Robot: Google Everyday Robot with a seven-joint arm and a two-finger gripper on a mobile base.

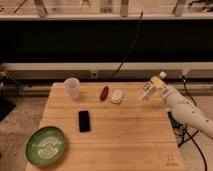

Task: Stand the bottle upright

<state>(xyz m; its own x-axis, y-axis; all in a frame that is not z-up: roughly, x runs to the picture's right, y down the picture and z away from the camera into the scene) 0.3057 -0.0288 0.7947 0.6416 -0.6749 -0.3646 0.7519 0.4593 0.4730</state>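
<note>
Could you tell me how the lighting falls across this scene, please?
Camera view: the wooden table is evenly lit, no glare; the wall behind is dark; the bottle, held in the gripper at the table's right edge, is well lit.

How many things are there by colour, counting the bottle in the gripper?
White: 3 (cup, flat square object, bottle)
Black: 1 (phone)
Green: 1 (plate)
Reddish: 1 (small object)
Total: 6
The gripper, near the table's far right corner, holds the bottle tilted.
</note>
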